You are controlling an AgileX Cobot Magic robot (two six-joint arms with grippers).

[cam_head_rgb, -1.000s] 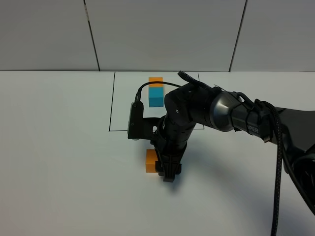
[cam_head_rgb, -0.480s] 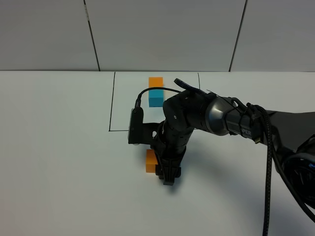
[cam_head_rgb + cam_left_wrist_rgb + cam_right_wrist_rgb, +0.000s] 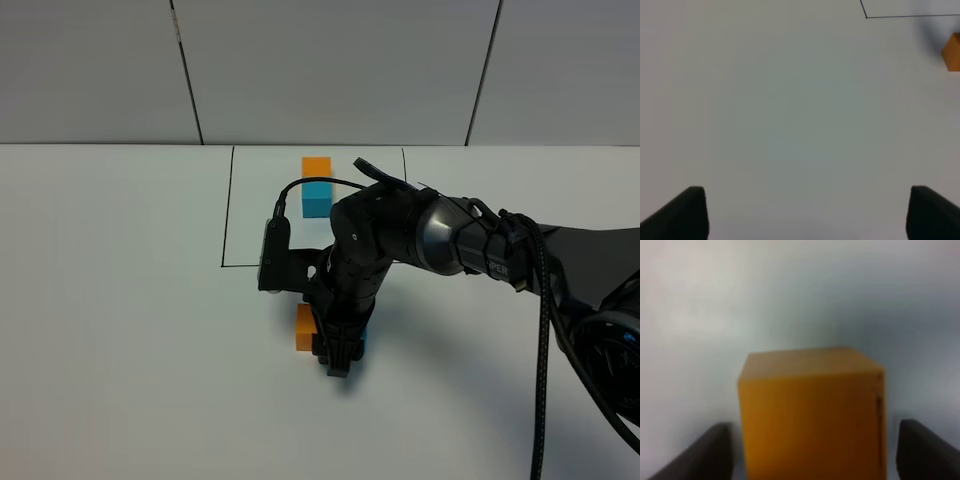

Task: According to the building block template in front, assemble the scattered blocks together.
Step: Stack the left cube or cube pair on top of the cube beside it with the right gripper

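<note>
right gripper [image 3: 812, 452] | spread wide, grasping nothing | orange cube [image 3: 810, 410] between its jaws, gaps either side

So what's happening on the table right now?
The right claw is down over the loose orange block, open, a finger on each side, not yet closed. A sliver of the cyan block shows beside it. The template pair sits in its drawn frame. The left claw hangs open over the table.
</note>
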